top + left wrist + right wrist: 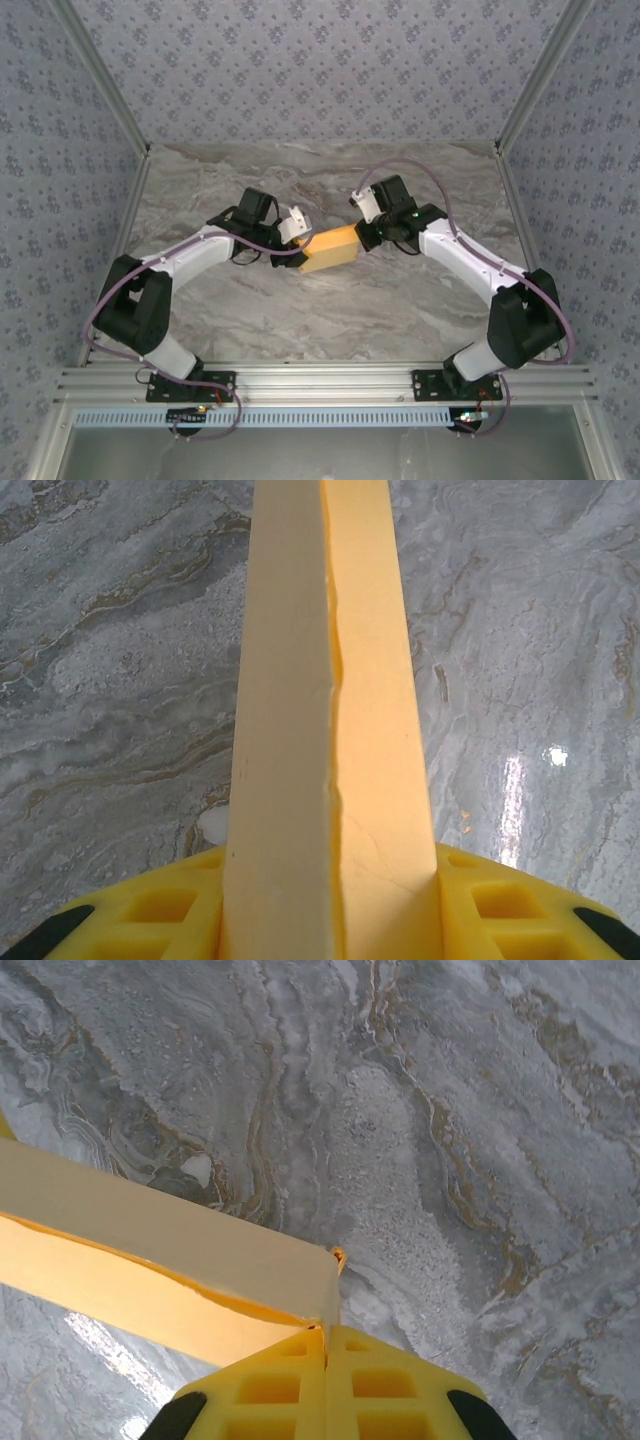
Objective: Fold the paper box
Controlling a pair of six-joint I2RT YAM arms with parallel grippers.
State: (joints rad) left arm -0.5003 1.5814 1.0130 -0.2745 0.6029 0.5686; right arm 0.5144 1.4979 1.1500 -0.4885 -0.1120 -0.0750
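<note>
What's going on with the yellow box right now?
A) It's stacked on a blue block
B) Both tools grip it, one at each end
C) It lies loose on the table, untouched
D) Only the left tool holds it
B: the left tool clamps one end of the box and the right tool pinches the other; each wrist view shows cardboard caught in its tool.

The paper box (330,250) hangs over the middle of the table (300,330), between the two grippers. The left gripper (302,243) clamps its left end, and the right gripper (361,236) pinches its right corner.
</note>
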